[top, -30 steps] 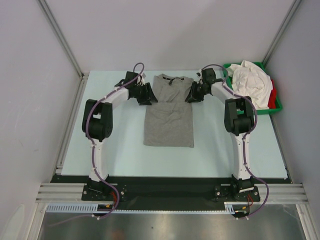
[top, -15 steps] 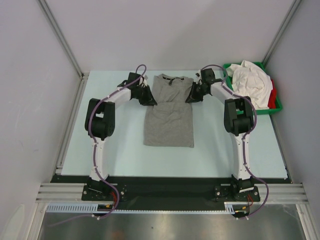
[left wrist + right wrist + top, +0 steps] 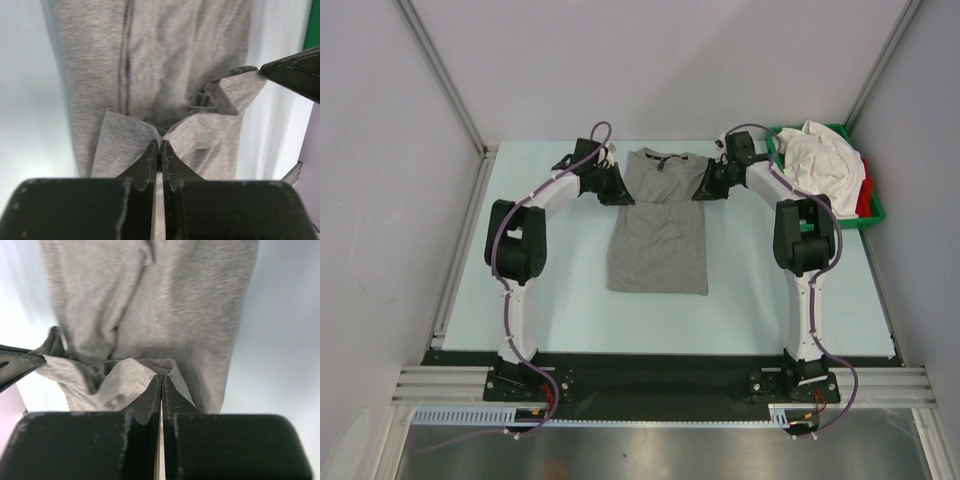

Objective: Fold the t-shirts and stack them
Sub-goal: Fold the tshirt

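- Heather-grey cotton t-shirt lies flat mid-table on the pale blue tabletop, between the two arms. Collar with its dark neck label is at the far end, hem folded up toward the collar.
- Shirt sides are folded in, so it reads as a narrow strip, slightly wider at the end near the arm bases.
- Left gripper is at the shirt's left edge near the shoulder. Fingers pressed together, pinching a raised peak of grey fabric.
- Right gripper is at the opposite edge, same level. Fingers closed tight on a pinch of grey fabric.
- Wrist views: cloth bunches and lifts at both pinch points, the rest stays flat.
- Green plastic tray sits at the far right corner, well apart from the grey shirt.
- Crumpled white t-shirts are heaped in the tray; red t-shirt shows at its right side.
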